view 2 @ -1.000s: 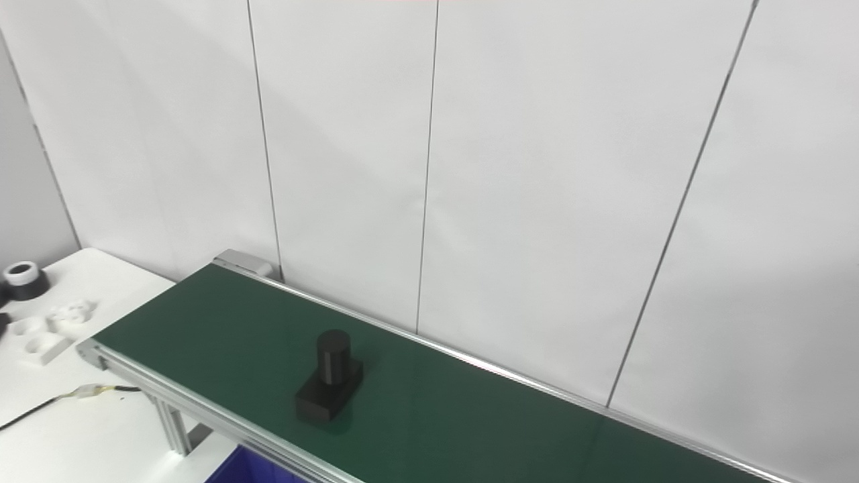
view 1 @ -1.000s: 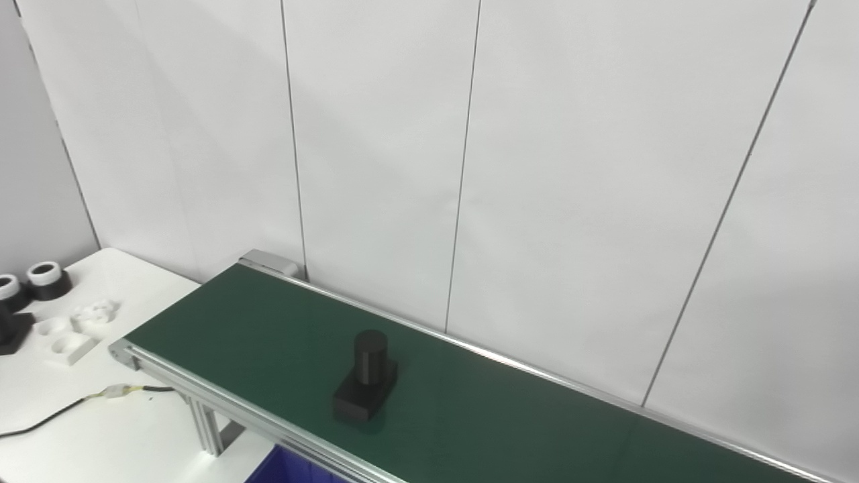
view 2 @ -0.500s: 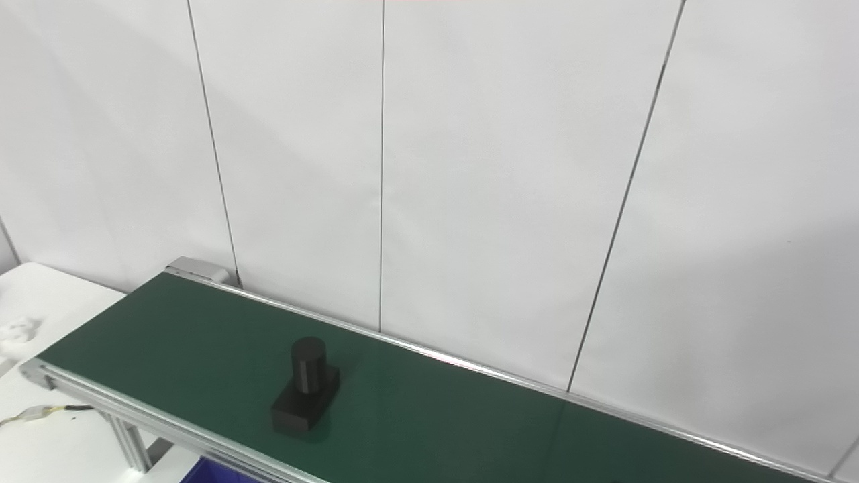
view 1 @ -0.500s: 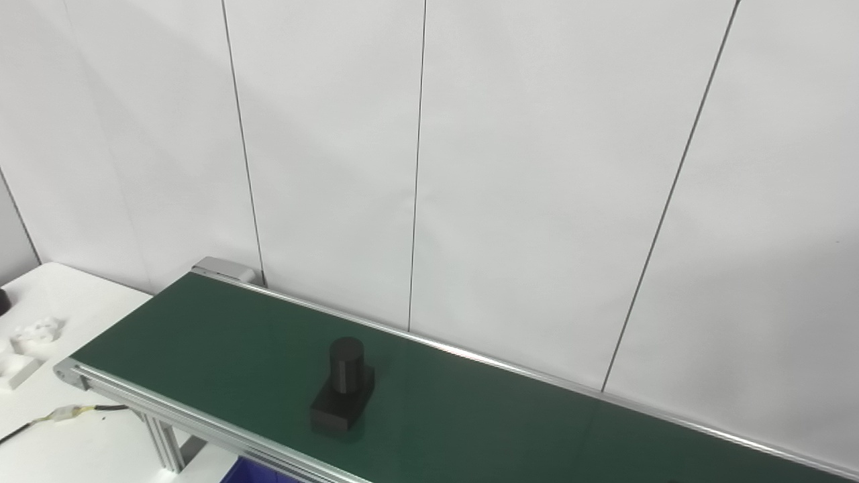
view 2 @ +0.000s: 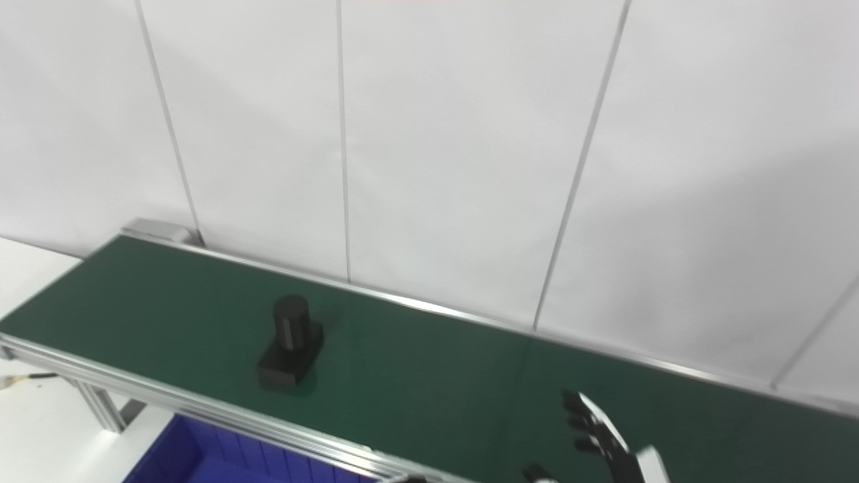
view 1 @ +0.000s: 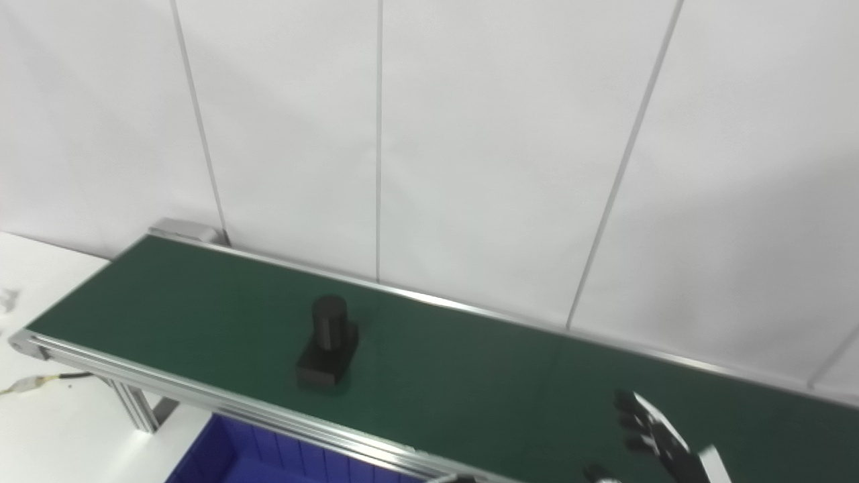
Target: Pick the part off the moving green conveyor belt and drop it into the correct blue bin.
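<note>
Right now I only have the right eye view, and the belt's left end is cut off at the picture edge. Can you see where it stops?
Observer: Yes. In the left eye view the belt ends at a metal corner frame, and the part stands well to the right of it.
Operator: Anything beyond that end?
Observer: A white table, with one small white piece at the picture's edge. It is too blurred to identify.
Operator: Anything loose near the conveyor leg?
Observer: A cable with a pale connector lies on the table left of the leg, apart from it.
</note>
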You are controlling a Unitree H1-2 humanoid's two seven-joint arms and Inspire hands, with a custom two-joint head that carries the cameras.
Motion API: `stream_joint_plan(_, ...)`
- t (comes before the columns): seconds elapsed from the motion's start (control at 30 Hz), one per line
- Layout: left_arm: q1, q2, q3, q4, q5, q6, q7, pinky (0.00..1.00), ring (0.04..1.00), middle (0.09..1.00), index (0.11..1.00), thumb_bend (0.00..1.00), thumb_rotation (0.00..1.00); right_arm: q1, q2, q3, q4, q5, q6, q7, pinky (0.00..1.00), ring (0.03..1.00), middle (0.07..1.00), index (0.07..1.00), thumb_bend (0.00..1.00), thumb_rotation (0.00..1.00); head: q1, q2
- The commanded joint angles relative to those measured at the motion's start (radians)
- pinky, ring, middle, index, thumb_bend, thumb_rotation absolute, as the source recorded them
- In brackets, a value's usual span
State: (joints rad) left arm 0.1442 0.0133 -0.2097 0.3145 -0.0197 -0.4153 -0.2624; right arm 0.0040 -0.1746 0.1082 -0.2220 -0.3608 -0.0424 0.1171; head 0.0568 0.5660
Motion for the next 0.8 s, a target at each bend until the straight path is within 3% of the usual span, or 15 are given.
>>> stream_joint_plan(0.0, 0.001, -0.001, -0.004, -0.036, -0.015, -0.009, -0.008, 0.8, 0.824, 0.837, 0.854, 0.92, 0.44, -0.027, 0.0, 0.001, -0.035, -0.001, 0.019, 0.001, 0.74, 0.836, 0.868, 0.89, 0.5, 0.43, 0.0, 0.003)
stream_joint_plan(0.5, 0.008, 0.002, -0.004, -0.064, -0.02, 0.018, -0.013, 0.81, 0.832, 0.839, 0.862, 0.89, 0.46, -0.098, 0.001, 0.017, 0.032, -0.023, 0.051, 0.016, 0.78, 0.862, 0.874, 0.9, 0.52, 0.47, -0.019, 0.035)
stream_joint_plan(0.77, 0.01, 0.006, -0.001, -0.071, -0.015, 0.02, -0.011, 0.8, 0.827, 0.838, 0.86, 0.91, 0.47, -0.149, -0.002, 0.047, 0.072, -0.034, 0.048, 0.022, 0.78, 0.86, 0.874, 0.895, 0.54, 0.44, -0.049, 0.042)
